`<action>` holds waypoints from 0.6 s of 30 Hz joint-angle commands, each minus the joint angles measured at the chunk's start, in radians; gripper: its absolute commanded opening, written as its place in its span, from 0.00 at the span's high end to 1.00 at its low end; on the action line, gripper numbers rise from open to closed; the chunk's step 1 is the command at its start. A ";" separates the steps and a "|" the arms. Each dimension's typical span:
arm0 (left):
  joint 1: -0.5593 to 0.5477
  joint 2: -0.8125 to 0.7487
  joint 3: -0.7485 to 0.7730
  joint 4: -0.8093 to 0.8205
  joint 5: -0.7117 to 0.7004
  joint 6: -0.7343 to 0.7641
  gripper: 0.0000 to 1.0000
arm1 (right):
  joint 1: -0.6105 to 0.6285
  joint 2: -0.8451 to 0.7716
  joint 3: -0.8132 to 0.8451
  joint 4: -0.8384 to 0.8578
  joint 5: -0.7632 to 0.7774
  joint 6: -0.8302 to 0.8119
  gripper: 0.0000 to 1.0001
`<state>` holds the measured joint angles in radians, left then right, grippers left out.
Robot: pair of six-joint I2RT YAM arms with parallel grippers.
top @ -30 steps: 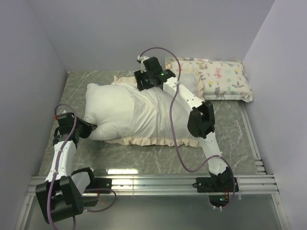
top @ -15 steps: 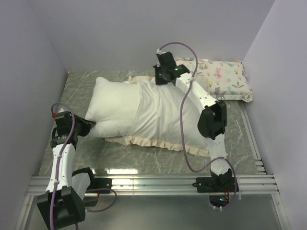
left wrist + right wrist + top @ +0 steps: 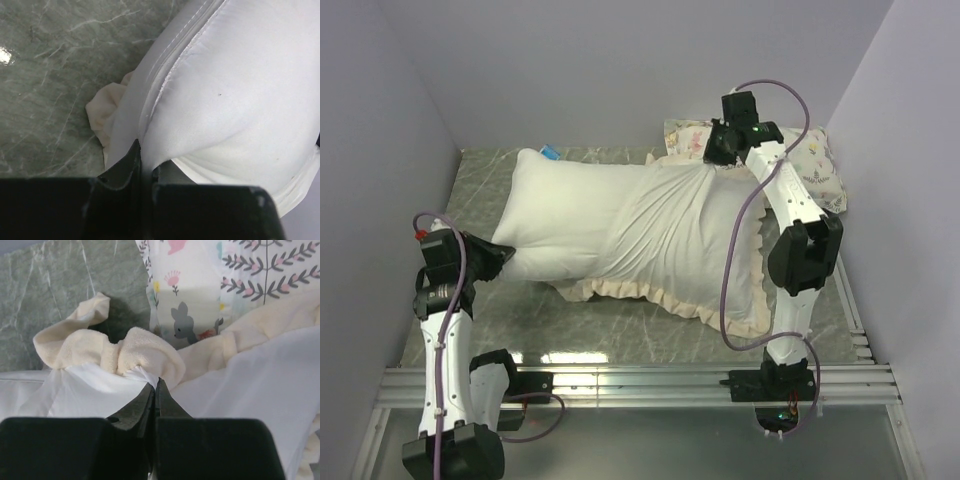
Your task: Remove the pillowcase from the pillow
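Note:
The plain white pillow point(image 3: 565, 205) lies across the marble table, its left half bare. The pillowcase point(image 3: 690, 240), white side out with a cream frill, covers its right half. My left gripper point(image 3: 505, 255) is shut on the pillow's near-left corner; in the left wrist view the seam of the pillow point(image 3: 225, 90) runs between the black jaws of the left gripper point(image 3: 146, 155). My right gripper point(image 3: 712, 150) is at the back right, shut on a pinch of the pillowcase point(image 3: 145, 352), with fabric drawn taut toward it. In the right wrist view the right gripper point(image 3: 156, 382) holds white cloth below the bunched frill.
A small animal-and-plant print pillow point(image 3: 815, 165) lies at the back right under the right arm and shows behind the frill as the print pillow point(image 3: 200, 290). Grey walls close in on three sides. A metal rail point(image 3: 640, 380) runs along the front edge.
My right gripper closed on the pillowcase and pulled it to the back right, stretching it and baring more of the pillow. The left arm rose a little, still holding the corner.

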<state>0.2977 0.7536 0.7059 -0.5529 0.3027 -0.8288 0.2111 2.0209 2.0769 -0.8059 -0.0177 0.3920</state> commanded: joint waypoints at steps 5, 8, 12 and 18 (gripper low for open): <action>0.041 -0.020 0.107 -0.005 -0.137 0.022 1.00 | 0.071 -0.201 -0.109 0.160 0.066 -0.062 0.91; 0.041 -0.004 0.130 -0.002 -0.114 0.028 0.99 | 0.166 -0.333 -0.253 0.226 0.160 -0.099 0.49; 0.040 -0.003 0.155 0.010 -0.099 0.026 0.99 | 0.322 -0.500 -0.441 0.270 0.257 -0.096 0.29; 0.037 -0.010 0.193 0.018 -0.091 0.037 0.99 | 0.542 -0.801 -0.775 0.385 0.306 -0.021 0.27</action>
<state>0.3256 0.7635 0.8234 -0.6186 0.2478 -0.8055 0.6849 1.3281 1.4330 -0.5129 0.2165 0.3298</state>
